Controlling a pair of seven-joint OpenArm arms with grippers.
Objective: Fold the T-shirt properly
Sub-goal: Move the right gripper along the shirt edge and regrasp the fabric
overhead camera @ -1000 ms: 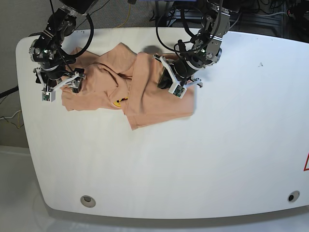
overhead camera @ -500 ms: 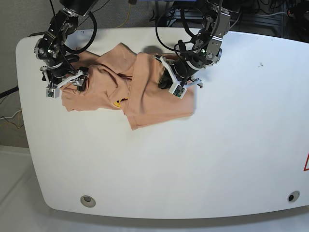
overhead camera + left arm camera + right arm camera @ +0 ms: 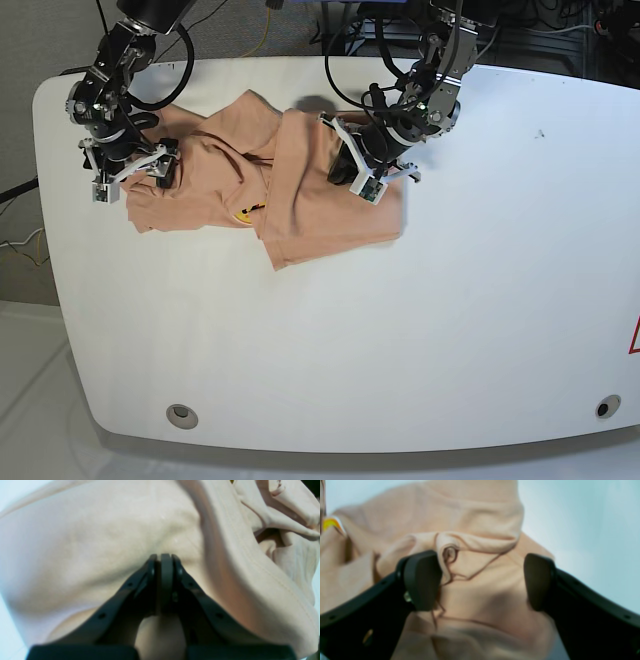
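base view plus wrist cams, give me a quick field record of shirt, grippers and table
garment: T-shirt, peach-pink, partly folded and rumpled, lying at the table's far left
mark: small yellow mark near the neck
left gripper: shut, tips pressed against the fabric; a pinch of cloth cannot be confirmed
right gripper: open, jaws wide over a bunched fold at the shirt's edge
table: white, shirt only on its far part
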